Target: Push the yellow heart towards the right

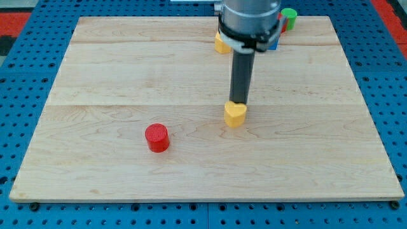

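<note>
Over on the view's left sits a red round block (pixel 156 138), alone on the wooden board (pixel 95 76), well apart from everything else. Next, near the middle, is the yellow heart (pixel 234 114). It looks small, hard and light, so I think it slides easily on the smooth wood and may spin if I poke it off-centre. My tip (pixel 238 102) is right at the heart's top edge, touching it or just about; I cannot tell which. I have no hand to open or close, only a rod, so I cannot grab anything. To send the heart right, I should press on the middle of its left side. Up at the top are another yellow block (pixel 221 43), a bit of blue block (pixel 273 45) and a green block (pixel 289 17).
</note>
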